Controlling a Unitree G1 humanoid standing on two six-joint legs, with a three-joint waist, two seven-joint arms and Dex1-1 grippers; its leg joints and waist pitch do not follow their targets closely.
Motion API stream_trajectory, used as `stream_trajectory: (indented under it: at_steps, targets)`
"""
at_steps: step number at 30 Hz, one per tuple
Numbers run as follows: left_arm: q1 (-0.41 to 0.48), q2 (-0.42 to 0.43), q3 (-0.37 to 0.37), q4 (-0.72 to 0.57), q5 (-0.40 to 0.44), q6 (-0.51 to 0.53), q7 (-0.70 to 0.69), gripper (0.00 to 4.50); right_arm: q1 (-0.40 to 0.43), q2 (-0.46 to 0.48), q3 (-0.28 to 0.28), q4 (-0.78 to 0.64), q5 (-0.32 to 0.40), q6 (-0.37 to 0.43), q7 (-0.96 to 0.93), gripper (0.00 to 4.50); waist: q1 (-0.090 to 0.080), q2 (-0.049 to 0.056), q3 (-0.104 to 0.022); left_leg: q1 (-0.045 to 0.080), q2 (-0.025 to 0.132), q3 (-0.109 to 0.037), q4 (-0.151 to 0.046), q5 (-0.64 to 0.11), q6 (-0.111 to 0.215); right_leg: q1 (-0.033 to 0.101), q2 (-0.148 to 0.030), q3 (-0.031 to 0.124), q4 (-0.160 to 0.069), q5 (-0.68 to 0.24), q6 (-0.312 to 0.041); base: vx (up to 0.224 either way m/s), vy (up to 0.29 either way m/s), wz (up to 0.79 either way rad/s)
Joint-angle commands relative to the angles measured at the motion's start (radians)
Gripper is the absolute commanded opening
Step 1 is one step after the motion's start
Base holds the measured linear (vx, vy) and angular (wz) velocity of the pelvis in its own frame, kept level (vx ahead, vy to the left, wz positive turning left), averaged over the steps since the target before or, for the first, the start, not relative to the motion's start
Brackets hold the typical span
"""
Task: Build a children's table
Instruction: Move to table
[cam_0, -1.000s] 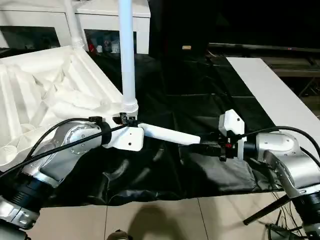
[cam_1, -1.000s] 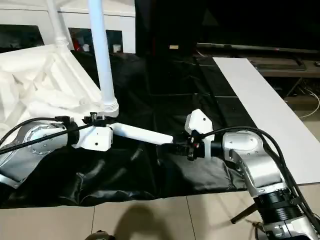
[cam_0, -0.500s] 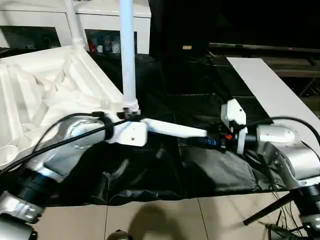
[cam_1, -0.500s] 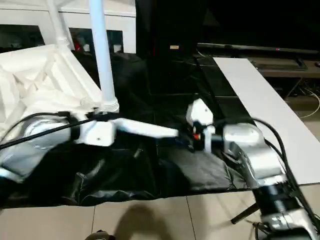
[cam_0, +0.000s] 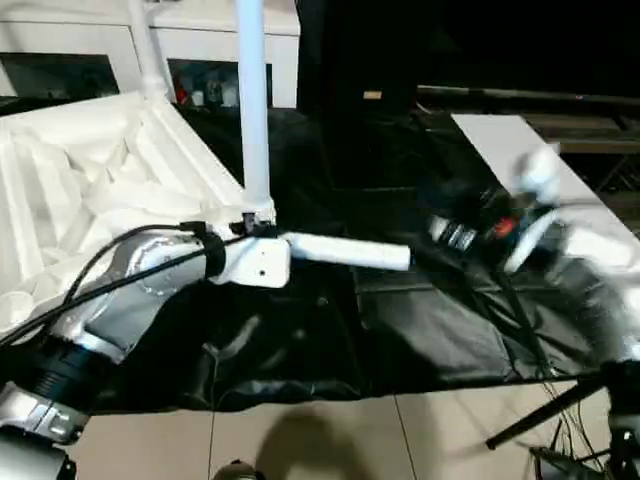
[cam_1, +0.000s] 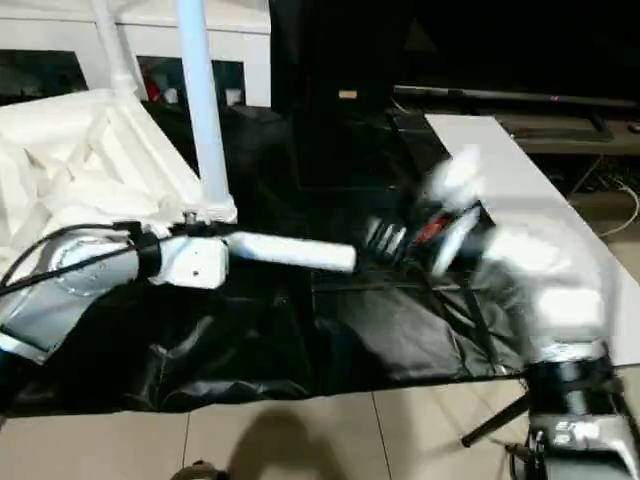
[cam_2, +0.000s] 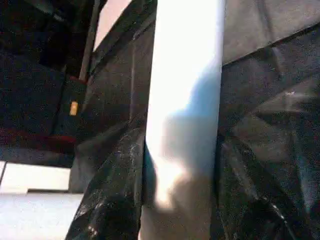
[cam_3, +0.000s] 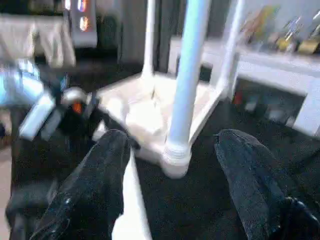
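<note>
Left end effector (cam_0: 285, 243) grips the loose leg (cam_0: 345, 251), likely light, stiff, slippery; right end effector (cam_3: 172, 200) open

Silver rounded forearms w/ black ribbed rings nearer the elbow. Black cable loops over left forearm (cam_0: 140, 285) to a white wrist block w/ two dark screw holes. Right gripper (cam_3: 172, 187): two thick black fingers (cam_3: 92, 192), matte, faintly speckled.

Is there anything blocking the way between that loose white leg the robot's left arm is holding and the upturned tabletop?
Nothing visible blocks it. The loose leg sits in the left gripper right beside the tabletop, near the corner where an upright leg is already fitted. Between them lies just black cloth.
</note>
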Motion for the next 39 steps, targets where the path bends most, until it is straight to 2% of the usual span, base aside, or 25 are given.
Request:
stream_trajectory:
  at_steps: [1,4,7,8,9,10,11,12,13,15,16,17,19,22,23,27,32,34,35,39]
  targets:
    - [-0.004,-0.007,0.048,-0.025,-0.060,0.030,0.018,1.68,0.008,0.019,-0.068,-0.010,0.052,0.020,-0.052,3.01,0.003,0.012,-0.067,0.029,0.062,-0.023,-0.074,-0.195,-0.005,0.028,-0.080,0.048,-0.061,-0.051,-0.235,0.000,0.000,0.00]
    - [0.002,-0.010,0.083,-0.050,-0.095,0.050,0.022,1.68,0.014,0.038,-0.106,-0.012,0.079,0.018,-0.098,3.01,0.003,0.010,-0.067,0.029,0.061,-0.023,-0.075,-0.207,-0.014,0.028,-0.079,0.046,-0.062,-0.069,-0.239,0.000,0.000,0.00]
    - [0.008,-0.019,0.115,-0.065,-0.133,0.071,0.026,1.67,0.019,0.046,-0.118,-0.013,0.083,0.022,-0.121,3.01,0.003,0.011,-0.066,0.030,0.061,-0.023,-0.076,-0.212,-0.020,0.027,-0.078,0.046,-0.064,-0.082,-0.234,0.000,0.000,0.00]
    - [0.002,-0.048,0.158,-0.077,-0.191,0.107,0.038,1.67,0.032,0.046,-0.099,-0.009,0.053,0.021,-0.131,3.01,0.002,0.012,-0.066,0.029,0.060,-0.021,-0.075,-0.213,-0.025,0.027,-0.078,0.046,-0.063,-0.082,-0.235,0.000,0.000,0.00]
    - [0.002,-0.048,0.158,-0.077,-0.191,0.107,0.038,1.66,0.032,0.046,-0.099,-0.009,0.053,0.021,-0.131,3.01,0.004,0.012,-0.066,0.031,0.061,-0.021,-0.075,-0.215,-0.026,0.026,-0.078,0.046,-0.064,-0.080,-0.238,0.000,0.000,0.00]
    - [-0.015,-0.087,0.203,-0.097,-0.254,0.157,0.057,1.66,0.058,0.046,-0.063,-0.012,0.012,0.005,-0.132,3.01,0.005,0.009,-0.066,0.029,0.060,-0.022,-0.075,-0.217,-0.023,0.028,-0.078,0.046,-0.065,-0.083,-0.235,0.000,0.000,0.00]
    - [-0.015,-0.087,0.203,-0.097,-0.254,0.157,0.057,1.66,0.058,0.046,-0.063,-0.012,0.012,0.005,-0.132,3.01,0.005,0.009,-0.065,0.028,0.060,-0.021,-0.074,-0.213,-0.027,0.028,-0.078,0.047,-0.063,-0.083,-0.233,0.000,0.000,0.00]
    - [-0.023,-0.108,0.223,-0.113,-0.291,0.196,0.062,1.66,0.068,0.049,-0.047,-0.013,-0.008,-0.005,-0.138,3.01,0.006,0.009,-0.065,0.026,0.060,-0.022,-0.075,-0.218,-0.027,0.029,-0.080,0.047,-0.066,-0.094,-0.233,0.000,0.000,0.00]
    - [-0.046,-0.157,0.267,-0.159,-0.381,0.294,0.080,1.66,0.083,0.066,-0.016,-0.019,-0.030,-0.002,-0.166,3.01,0.005,0.009,-0.065,0.026,0.061,-0.021,-0.075,-0.214,-0.031,0.030,-0.082,0.047,-0.064,-0.096,-0.234,0.000,0.000,0.00]
    - [-0.056,-0.176,0.281,-0.181,-0.416,0.336,0.085,1.66,0.089,0.072,0.005,-0.018,-0.058,-0.027,-0.177,3.01,0.006,0.008,-0.064,0.027,0.058,-0.022,-0.074,-0.217,-0.031,0.028,-0.080,0.046,-0.068,-0.110,-0.240,0.000,0.000,0.00]
    - [-0.068,-0.203,0.301,-0.215,-0.477,0.399,0.096,1.66,0.094,0.087,0.026,-0.019,-0.076,-0.038,-0.192,3.01,0.005,0.005,-0.064,0.026,0.058,-0.022,-0.074,-0.217,-0.026,0.030,-0.081,0.047,-0.069,-0.113,-0.237,0.000,0.000,0.00]
    - [-0.075,-0.217,0.312,-0.236,-0.514,0.438,0.101,1.66,0.095,0.093,0.040,-0.019,-0.091,-0.049,-0.199,3.01,0.005,0.006,-0.064,0.025,0.060,-0.022,-0.074,-0.208,-0.025,0.030,-0.081,0.047,-0.067,-0.103,-0.239,0.000,0.000,0.00]
    - [-0.087,-0.240,0.332,-0.267,-0.571,0.492,0.115,1.66,0.093,0.111,0.046,-0.026,-0.082,-0.039,-0.209,3.01,0.005,0.005,-0.063,0.025,0.058,-0.020,-0.072,-0.198,-0.021,0.030,-0.079,0.048,-0.066,-0.095,-0.240,0.000,0.000,0.00]
    - [-0.116,-0.266,0.372,-0.311,-0.671,0.583,0.131,1.64,0.091,0.132,0.090,-0.038,-0.125,-0.062,-0.224,3.01,0.005,0.004,-0.063,0.022,0.055,-0.021,-0.072,-0.194,-0.016,0.032,-0.075,0.048,-0.069,-0.109,-0.228,0.000,0.000,0.00]
    - [-0.118,-0.267,0.374,-0.312,-0.675,0.587,0.132,1.64,0.092,0.134,0.093,-0.039,-0.127,-0.062,-0.225,3.01,0.003,0.002,-0.062,0.022,0.056,-0.020,-0.073,-0.198,-0.016,0.031,-0.075,0.048,-0.071,-0.117,-0.224,0.000,0.000,0.00]
    - [-0.141,-0.277,0.416,-0.345,-0.720,0.667,0.148,1.63,0.093,0.158,0.113,-0.054,-0.126,-0.062,-0.231,3.01,-0.001,0.005,-0.062,0.025,0.058,-0.022,-0.075,-0.212,-0.022,0.031,-0.075,0.049,-0.073,-0.142,-0.206,0.000,0.000,0.00]
    - [-0.178,-0.308,0.471,-0.368,-0.843,0.798,0.232,1.63,0.098,0.173,0.170,-0.073,-0.159,-0.079,-0.222,3.01,-0.001,0.005,-0.060,0.024,0.056,-0.021,-0.075,-0.212,-0.028,0.030,-0.072,0.049,-0.074,-0.139,-0.207,0.000,0.000,0.00]
    - [-0.198,-0.346,0.495,-0.356,-0.880,0.858,0.288,1.63,0.098,0.183,0.188,-0.081,-0.150,-0.065,-0.211,3.01,-0.001,0.002,-0.059,0.024,0.056,-0.021,-0.075,-0.218,-0.032,0.030,-0.072,0.050,-0.076,-0.149,-0.204,0.000,0.000,0.00]
    - [-0.204,-0.372,0.500,-0.347,-0.893,0.892,0.312,1.63,0.092,0.195,0.194,-0.076,-0.144,-0.057,-0.211,3.30,0.001,0.001,-0.059,0.025,0.057,-0.022,-0.075,-0.218,-0.031,0.030,-0.074,0.050,-0.076,-0.151,-0.204,0.000,0.000,0.00]
    - [-0.199,-0.404,0.486,-0.335,-0.897,0.916,0.319,1.63,0.075,0.217,0.186,-0.068,-0.127,-0.050,-0.217,3.54,0.001,-0.002,-0.061,0.023,0.057,-0.023,-0.076,-0.206,-0.028,0.032,-0.074,0.051,-0.079,-0.157,-0.184,0.000,0.000,0.00]
